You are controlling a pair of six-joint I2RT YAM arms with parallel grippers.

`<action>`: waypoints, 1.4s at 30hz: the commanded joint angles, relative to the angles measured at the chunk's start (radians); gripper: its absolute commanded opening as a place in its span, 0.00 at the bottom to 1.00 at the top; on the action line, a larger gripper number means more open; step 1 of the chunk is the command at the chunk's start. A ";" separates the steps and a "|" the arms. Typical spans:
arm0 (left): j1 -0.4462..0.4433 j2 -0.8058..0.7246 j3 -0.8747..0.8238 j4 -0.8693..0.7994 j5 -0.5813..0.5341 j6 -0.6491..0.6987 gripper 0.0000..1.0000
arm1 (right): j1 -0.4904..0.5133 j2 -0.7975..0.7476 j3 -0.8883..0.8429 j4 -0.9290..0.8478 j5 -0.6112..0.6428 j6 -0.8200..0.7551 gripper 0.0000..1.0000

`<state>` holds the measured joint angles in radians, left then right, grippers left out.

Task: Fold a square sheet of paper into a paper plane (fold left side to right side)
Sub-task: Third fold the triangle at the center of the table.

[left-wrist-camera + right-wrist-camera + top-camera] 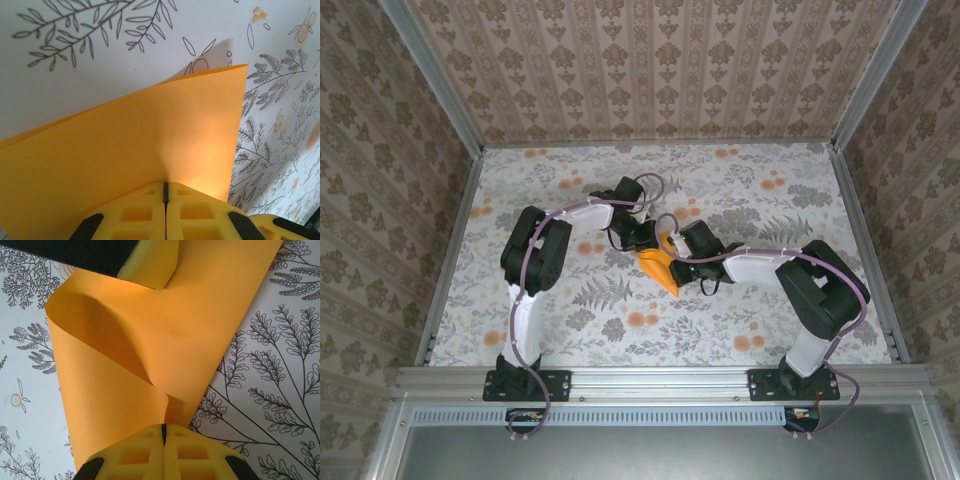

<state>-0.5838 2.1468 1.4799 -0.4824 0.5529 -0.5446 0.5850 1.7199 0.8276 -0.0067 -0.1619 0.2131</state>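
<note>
The square sheet of paper (pixel 660 268) is bright orange and hangs bent over itself at the middle of the table, between my two grippers. My left gripper (pixel 646 240) is shut on one edge of it. In the left wrist view the sheet (pixel 125 145) rises as a broad flap from the closed left gripper (pixel 165 186). My right gripper (pixel 686 264) is shut on the sheet (pixel 125 405), which curls in a soft loop from the closed right gripper (pixel 163 428). A yellow finger of the left gripper (pixel 150 267) pinches the far end. A paper plane is out of view.
The table (pixel 570 330) has a white cloth with grey ferns and small orange flower blotches. Patterned walls and metal posts (pixel 455 235) close it in on three sides. Both arm bases stand on the near rail (pixel 660 380).
</note>
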 commanded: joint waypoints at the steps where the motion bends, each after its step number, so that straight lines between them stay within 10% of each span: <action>1: -0.011 0.033 0.007 -0.045 -0.033 0.020 0.07 | -0.005 0.036 0.018 -0.043 -0.003 0.000 0.00; 14: 0.061 -0.106 0.075 -0.117 -0.038 0.091 0.25 | -0.002 0.045 0.008 -0.096 -0.030 -0.016 0.00; 42: -0.047 -0.223 -0.278 0.104 0.111 -0.030 0.09 | 0.004 0.057 0.028 -0.127 -0.030 -0.031 0.00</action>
<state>-0.6235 1.9022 1.2221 -0.3771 0.6586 -0.5690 0.5850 1.7348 0.8551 -0.0429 -0.1837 0.1932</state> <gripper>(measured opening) 0.088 0.048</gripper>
